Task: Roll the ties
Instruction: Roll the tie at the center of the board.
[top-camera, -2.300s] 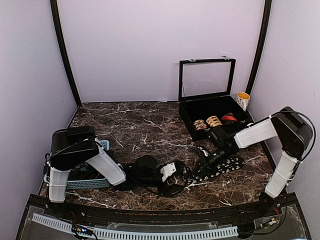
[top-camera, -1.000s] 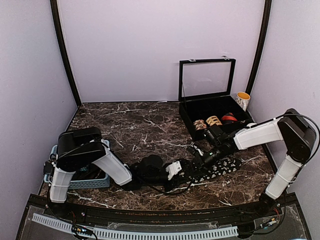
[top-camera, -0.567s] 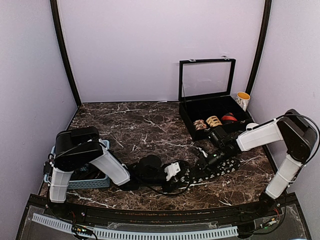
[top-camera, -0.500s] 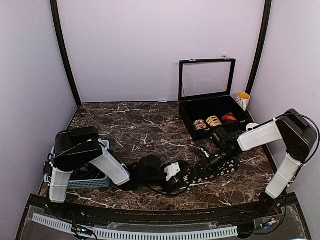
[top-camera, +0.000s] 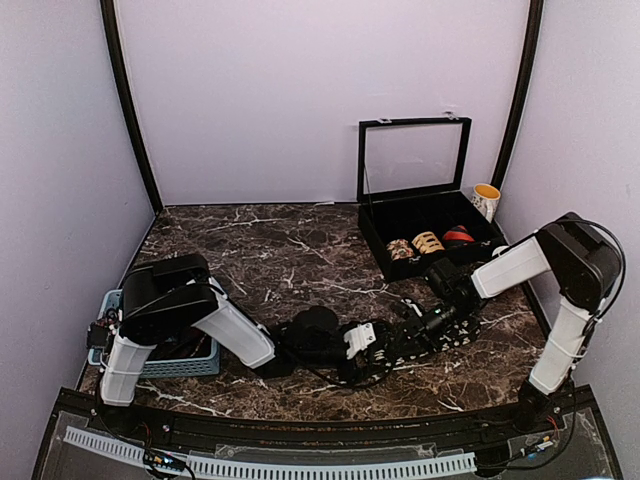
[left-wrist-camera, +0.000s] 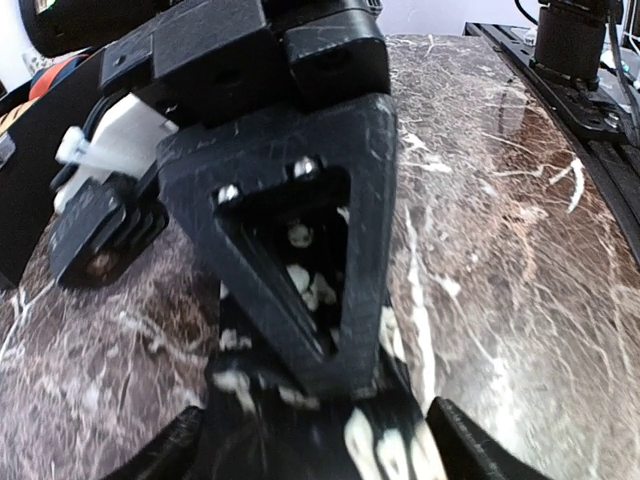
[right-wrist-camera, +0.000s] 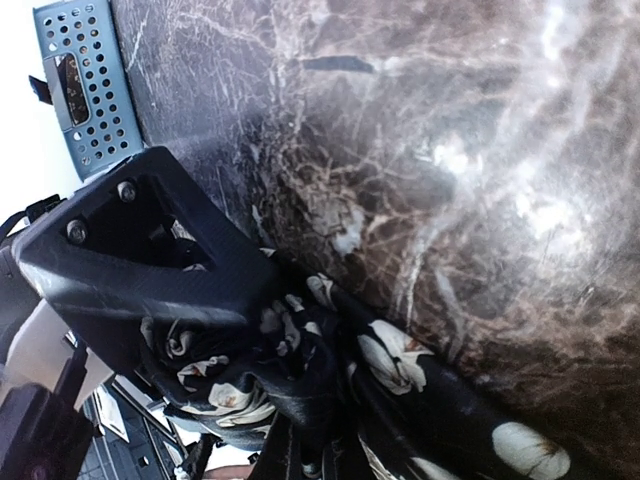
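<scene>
The tie (top-camera: 447, 334) lies on the bench (top-camera: 270, 260) just in front of the case (top-camera: 372, 250), with its end farther from the case bunched up. The left gripper (top-camera: 372, 346) is clamped on that bunch, and fabric fills its gap. The right gripper (top-camera: 415, 325) rests on the tie on the case side; I cannot tell whether it is apart or together. The cloth looks light, limp and slick, so a loose coil would likely spring open. It is best pinched across its full width at the coil, with the flat length kept taut.

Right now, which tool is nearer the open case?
Right. The right tool lies just in front of the case, at the tie. The left tool meets it there from the left, slightly closer to the table's near edge.
</scene>
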